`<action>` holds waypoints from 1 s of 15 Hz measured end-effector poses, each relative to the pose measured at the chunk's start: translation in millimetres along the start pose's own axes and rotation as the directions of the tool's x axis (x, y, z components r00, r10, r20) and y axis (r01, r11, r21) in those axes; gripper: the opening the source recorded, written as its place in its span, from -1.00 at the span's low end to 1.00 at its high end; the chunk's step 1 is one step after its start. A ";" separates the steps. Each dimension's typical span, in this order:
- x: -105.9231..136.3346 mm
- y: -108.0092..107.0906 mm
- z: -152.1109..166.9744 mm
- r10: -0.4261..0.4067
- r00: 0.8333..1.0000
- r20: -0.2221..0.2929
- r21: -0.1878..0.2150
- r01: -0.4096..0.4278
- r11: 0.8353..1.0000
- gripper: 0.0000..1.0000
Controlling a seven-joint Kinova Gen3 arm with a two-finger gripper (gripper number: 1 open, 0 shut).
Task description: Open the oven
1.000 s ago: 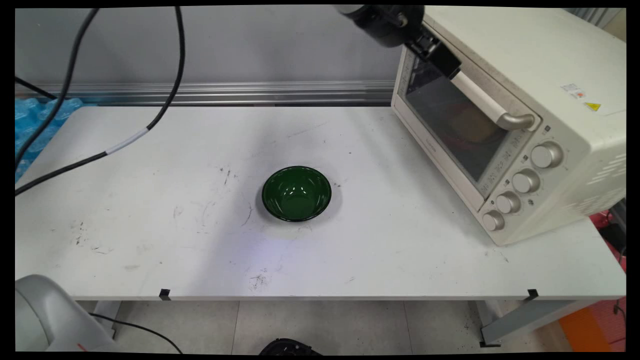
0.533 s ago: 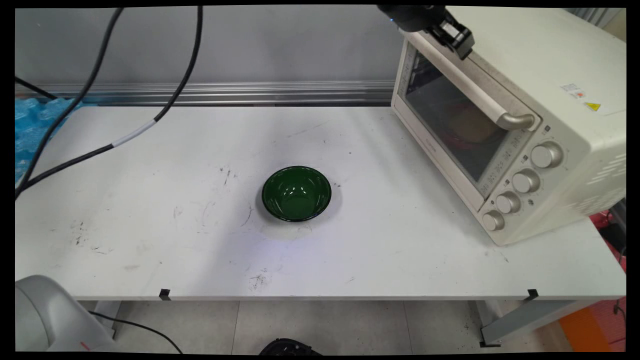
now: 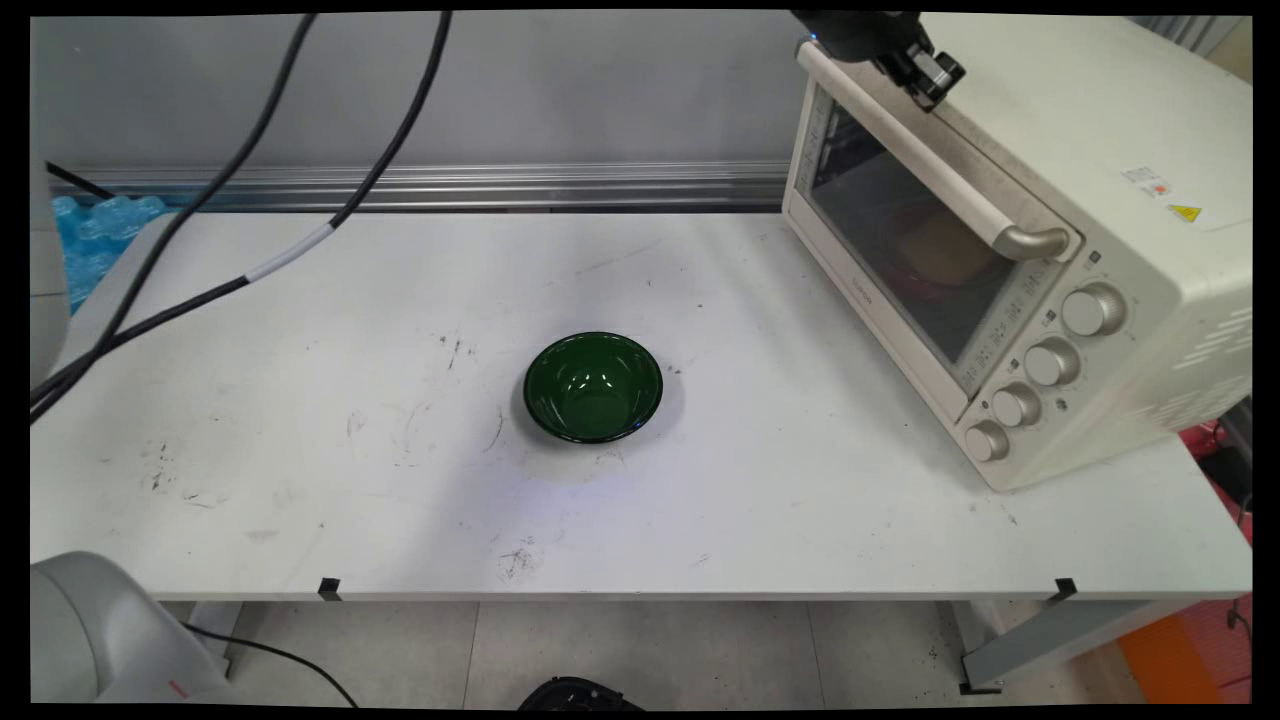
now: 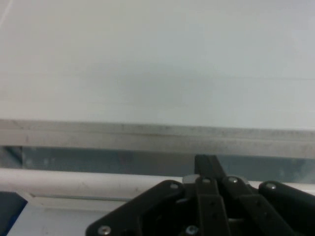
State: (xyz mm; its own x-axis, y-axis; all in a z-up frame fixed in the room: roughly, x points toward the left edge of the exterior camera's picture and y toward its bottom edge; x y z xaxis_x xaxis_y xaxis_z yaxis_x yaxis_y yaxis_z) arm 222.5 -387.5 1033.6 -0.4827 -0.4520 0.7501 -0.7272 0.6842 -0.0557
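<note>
1. The claw (image 3: 935, 80) is at the top edge of the main view, above the toaster oven's (image 3: 1050, 250) upper front corner, near its door handle (image 3: 930, 165).
2. Hand view – the claw's (image 4: 206, 167) fingers are pressed together, gripping nothing.
3. A green bowl (image 3: 593, 387) sits mid-tabletop (image 3: 300, 450), well apart from the oven – its door is closed.

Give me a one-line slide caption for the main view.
Black gripper above the toaster oven's top front edge; empty green bowl mid-table.
</note>
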 end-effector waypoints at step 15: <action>5.0 -9.2 59.5 0.033 0.995 0.098 -0.005 -0.033 0.999 -1.00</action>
State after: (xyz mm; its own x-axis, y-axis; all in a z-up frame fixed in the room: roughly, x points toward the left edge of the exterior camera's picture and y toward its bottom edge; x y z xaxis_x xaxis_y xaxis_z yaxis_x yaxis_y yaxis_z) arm 197.8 -430.2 998.6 -0.5521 -0.4826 0.6799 -0.7083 0.7017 -0.0771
